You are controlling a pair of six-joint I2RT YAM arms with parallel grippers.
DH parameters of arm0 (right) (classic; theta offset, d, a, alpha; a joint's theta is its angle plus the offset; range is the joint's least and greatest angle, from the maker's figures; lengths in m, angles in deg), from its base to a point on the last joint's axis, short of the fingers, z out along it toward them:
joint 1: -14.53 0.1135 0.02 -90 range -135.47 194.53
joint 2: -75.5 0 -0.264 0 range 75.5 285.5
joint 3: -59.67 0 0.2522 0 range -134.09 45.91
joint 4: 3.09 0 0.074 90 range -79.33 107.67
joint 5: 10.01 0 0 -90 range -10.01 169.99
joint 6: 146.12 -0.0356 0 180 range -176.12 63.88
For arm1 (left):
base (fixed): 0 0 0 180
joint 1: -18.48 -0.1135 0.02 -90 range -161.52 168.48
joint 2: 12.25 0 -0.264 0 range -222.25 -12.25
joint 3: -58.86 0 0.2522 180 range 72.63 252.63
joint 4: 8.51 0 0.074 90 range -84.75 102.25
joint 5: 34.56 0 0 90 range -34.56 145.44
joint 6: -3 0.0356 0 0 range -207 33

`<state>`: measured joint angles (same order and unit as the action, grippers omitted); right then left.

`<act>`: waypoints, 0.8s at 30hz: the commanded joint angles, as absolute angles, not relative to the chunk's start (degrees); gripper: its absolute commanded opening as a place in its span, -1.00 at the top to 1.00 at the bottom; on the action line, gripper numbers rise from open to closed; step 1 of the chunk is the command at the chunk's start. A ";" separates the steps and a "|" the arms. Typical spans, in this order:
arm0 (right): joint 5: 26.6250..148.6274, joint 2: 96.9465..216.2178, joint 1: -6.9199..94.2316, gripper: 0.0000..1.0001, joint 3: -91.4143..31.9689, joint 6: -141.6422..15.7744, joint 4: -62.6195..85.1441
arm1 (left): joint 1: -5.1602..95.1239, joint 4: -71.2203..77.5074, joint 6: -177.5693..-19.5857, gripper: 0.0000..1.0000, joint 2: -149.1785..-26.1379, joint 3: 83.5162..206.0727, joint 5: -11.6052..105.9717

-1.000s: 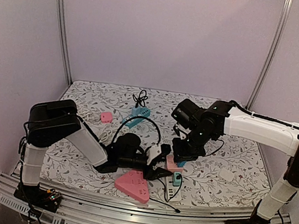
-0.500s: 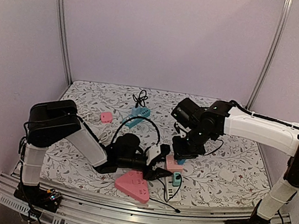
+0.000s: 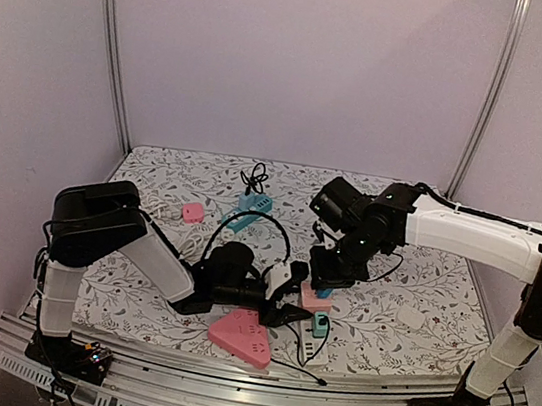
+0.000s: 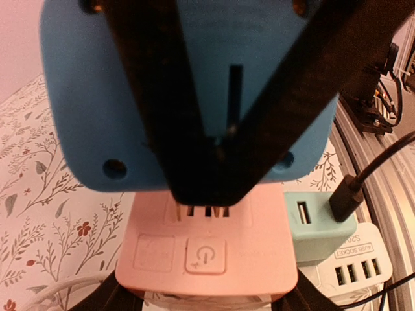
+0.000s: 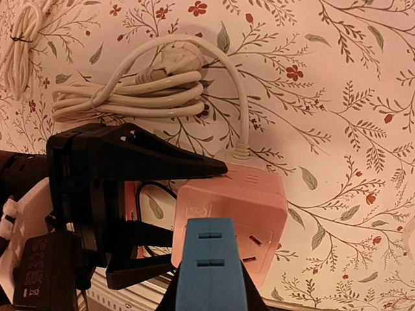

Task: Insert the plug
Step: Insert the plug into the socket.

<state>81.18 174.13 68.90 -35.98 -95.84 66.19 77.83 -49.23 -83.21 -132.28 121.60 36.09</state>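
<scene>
Since a second ago, the right claw (image 3: 324, 279) has crept slightly toward the upper left in the top view, pressed shut on the blue plug (image 5: 210, 259), which hangs just above the pink cube (image 5: 246, 201) at mid-frame. Light, rigid and smooth-sided, the plug looks best pinched across its flat body, squarely, so it cannot twist. Half spread, the left claw (image 3: 299, 303) clamps the cube's sides.

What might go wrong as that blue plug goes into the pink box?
The prongs of the blue plug are at the slots of the pink socket cube; if the right gripper holds it tilted, they may jam or bend. Pushing down might shift the cube if the left gripper loses hold. The teal adapter close beside it might get knocked.
</scene>
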 commanded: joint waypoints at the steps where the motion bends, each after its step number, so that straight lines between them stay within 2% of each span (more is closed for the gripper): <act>1: 81.37 173.73 69.17 1.00 -35.31 -96.76 67.02 | 78.16 -51.53 -82.70 1.00 -132.64 121.57 36.29; 24: 80.85 174.46 70.15 1.00 -36.93 -97.09 69.99 | 78.25 -51.63 -82.69 1.00 -132.81 121.58 36.28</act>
